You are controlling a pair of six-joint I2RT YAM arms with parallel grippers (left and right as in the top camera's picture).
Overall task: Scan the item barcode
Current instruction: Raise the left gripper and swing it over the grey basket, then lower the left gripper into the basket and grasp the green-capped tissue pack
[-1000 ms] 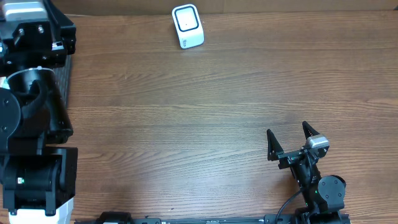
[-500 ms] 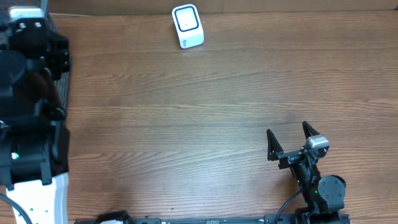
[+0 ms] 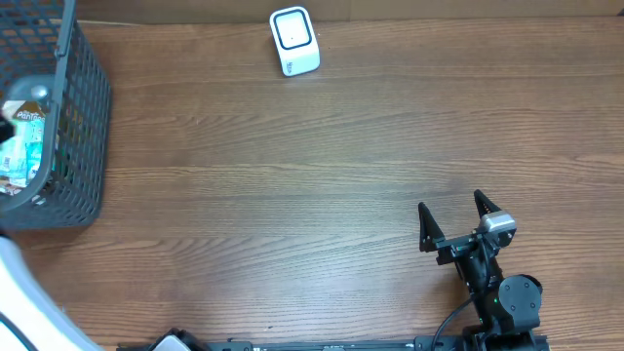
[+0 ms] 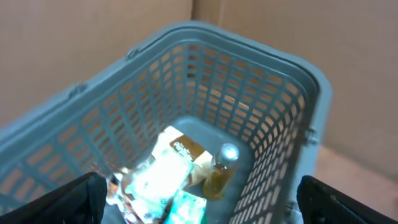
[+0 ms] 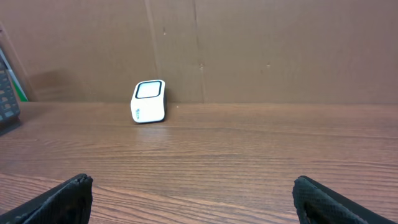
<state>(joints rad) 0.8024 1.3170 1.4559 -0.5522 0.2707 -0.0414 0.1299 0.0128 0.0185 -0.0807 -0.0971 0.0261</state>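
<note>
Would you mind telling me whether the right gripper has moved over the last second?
No. In the overhead view the right gripper sits open at the same spot near the front edge of the table, unchanged against the white scanner.

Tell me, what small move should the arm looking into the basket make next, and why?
Probably lower the left jaws into the basket toward the small bottle. They stand wide open and empty above it, nothing is picked yet, and the scanner sits across the table with no item before it.
</note>
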